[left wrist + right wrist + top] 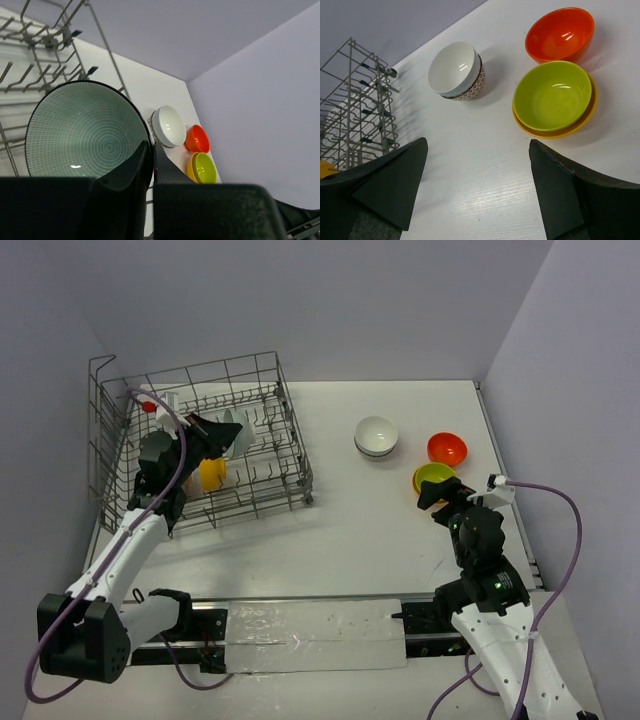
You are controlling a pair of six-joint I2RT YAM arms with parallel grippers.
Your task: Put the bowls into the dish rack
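Left hand (152, 150) pinching pale green bowl (85, 132) by rim; likely glazed, rigid, slippery, breakable. Right hand (477, 145) open, empty.

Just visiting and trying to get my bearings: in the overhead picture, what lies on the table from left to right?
dish rack → white bowl → orange bowl. The lime green bowl overlaps the orange one sideways, so its place is unclear.
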